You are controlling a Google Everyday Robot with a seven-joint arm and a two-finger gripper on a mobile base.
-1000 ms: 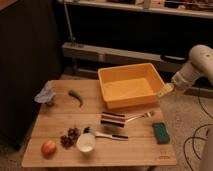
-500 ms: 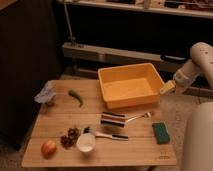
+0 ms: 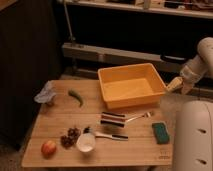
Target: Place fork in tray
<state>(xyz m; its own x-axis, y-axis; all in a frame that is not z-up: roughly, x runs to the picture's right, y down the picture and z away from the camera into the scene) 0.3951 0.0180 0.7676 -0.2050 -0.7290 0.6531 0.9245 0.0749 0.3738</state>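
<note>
The fork (image 3: 138, 117) is slim and silver and lies flat on the wooden table (image 3: 60, 120), in front of the tray, with its tines toward the right. The tray (image 3: 131, 68) is a big orange-yellow tub at the back right of the table, and nothing shows inside it. My gripper (image 3: 174, 84) hangs in the air just past the tray's right wall, off the table's right edge, well above and to the right of the fork. Nothing shows in it.
A dark striped packet (image 3: 112, 119) lies against the fork's handle end. Nearby are a dark-handled utensil (image 3: 110, 135), white bowl (image 3: 86, 143), grapes (image 3: 71, 137), apple (image 3: 48, 148), green pepper (image 3: 76, 97), crumpled grey wrapper (image 3: 46, 94) and green sponge (image 3: 160, 132). A white robot part (image 3: 195, 137) fills the lower right.
My gripper has drifted slightly right and upward beside the tray. The white robot part at lower right has come further into view. The fork and other items have not moved.
</note>
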